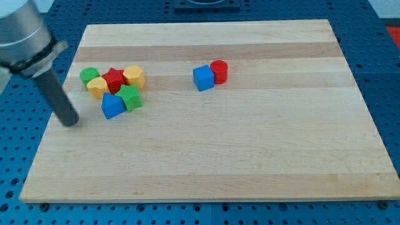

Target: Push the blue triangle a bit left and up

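The blue triangle [112, 106] lies at the left of the wooden board [206, 150], at the lower edge of a tight cluster. It touches a green block [130, 98] on its right and sits below a yellow block [97, 87]. My tip [70, 121] rests on the board to the left of the blue triangle and slightly below it, with a clear gap between them. The dark rod slants up to the view's top left.
The cluster also holds a green cylinder [89, 76], a red star-shaped block [114, 80] and a yellow block [134, 76]. A blue cube [203, 78] and a red cylinder [219, 71] touch each other near the board's top centre.
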Robot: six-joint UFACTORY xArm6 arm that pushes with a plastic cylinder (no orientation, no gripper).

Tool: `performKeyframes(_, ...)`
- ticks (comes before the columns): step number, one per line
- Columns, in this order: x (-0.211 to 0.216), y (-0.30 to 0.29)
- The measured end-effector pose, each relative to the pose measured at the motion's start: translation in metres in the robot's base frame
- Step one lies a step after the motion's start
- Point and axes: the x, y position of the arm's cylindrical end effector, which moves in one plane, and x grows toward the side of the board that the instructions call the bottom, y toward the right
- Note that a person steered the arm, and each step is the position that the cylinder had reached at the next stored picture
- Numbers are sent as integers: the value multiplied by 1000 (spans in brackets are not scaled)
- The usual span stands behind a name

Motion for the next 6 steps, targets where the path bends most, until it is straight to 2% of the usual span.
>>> performKeyframes(1,15,41)
performKeyframes(2,14,139)
performKeyframes(4,1,145)
performKeyframes(5,-51,138)
performKeyframes(6,-52,118)
